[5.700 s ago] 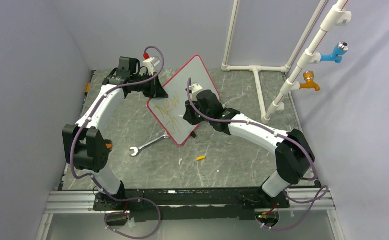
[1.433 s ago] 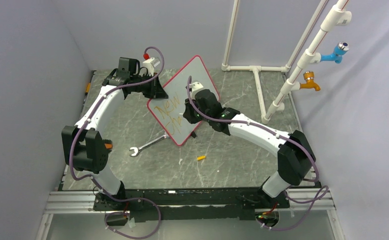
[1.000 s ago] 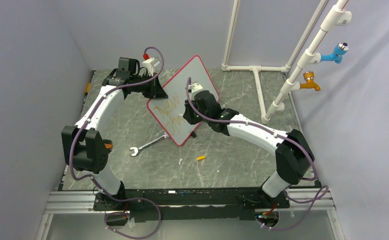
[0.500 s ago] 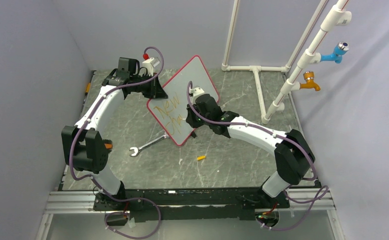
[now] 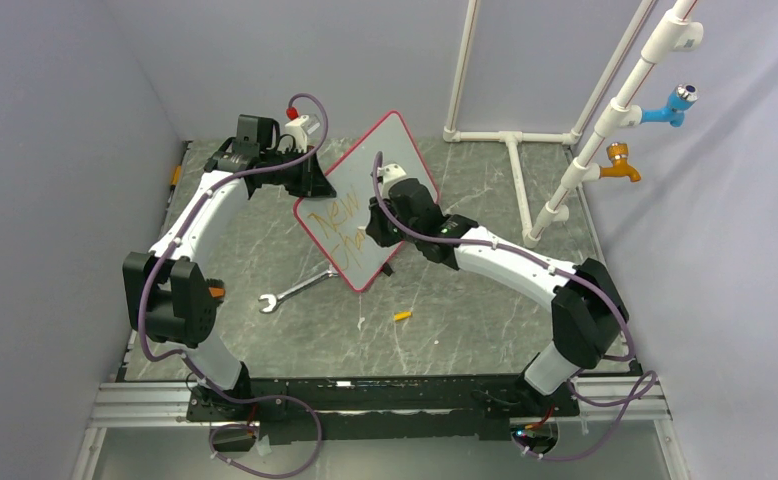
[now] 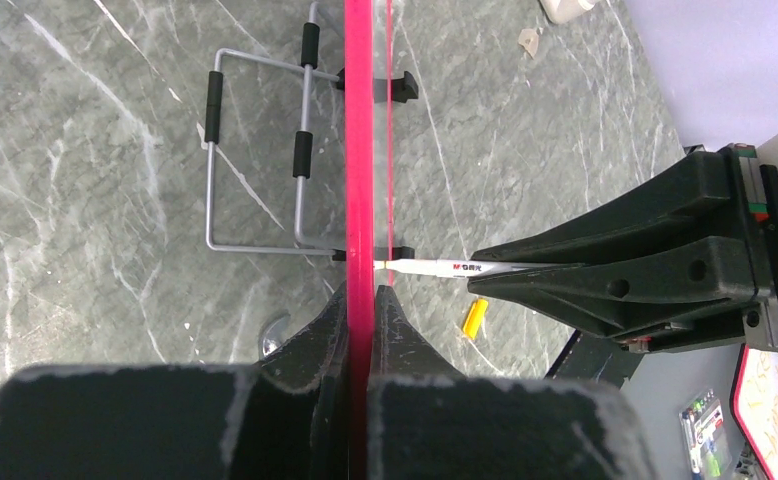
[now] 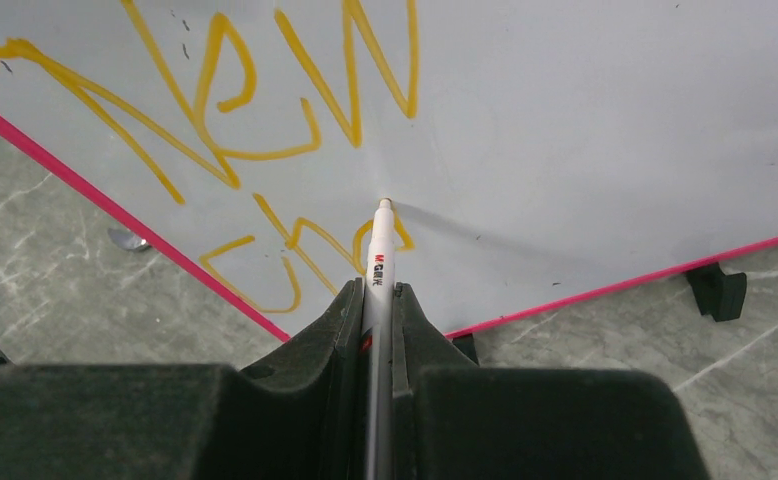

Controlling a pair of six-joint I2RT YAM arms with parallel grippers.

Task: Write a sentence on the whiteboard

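Grey marbled table (image 5: 485,300), smooth and veined. White PVC pipe frame (image 5: 510,135) at the far right, well apart from the work. Whiteboard (image 5: 390,150) stands propped at mid-table, turned corner-up: glossy white face, thin red frame, rounded corners, small black feet. Left gripper (image 6: 361,310) is clamped narrow on the red frame at the board's left edge. Grey wire stand (image 6: 303,155) with black sleeves sits behind the board. Right gripper (image 7: 377,295) pinches a slim white marker (image 7: 379,250), tip against the board; its arm hides the board's middle from above. Sentence (image 7: 265,110): slanted orange strokes, "New" over a partial second line. Steel wrench (image 5: 293,290) lies just beside the board's lower corner; small orange cap (image 5: 402,316) lies nearer the arm bases.
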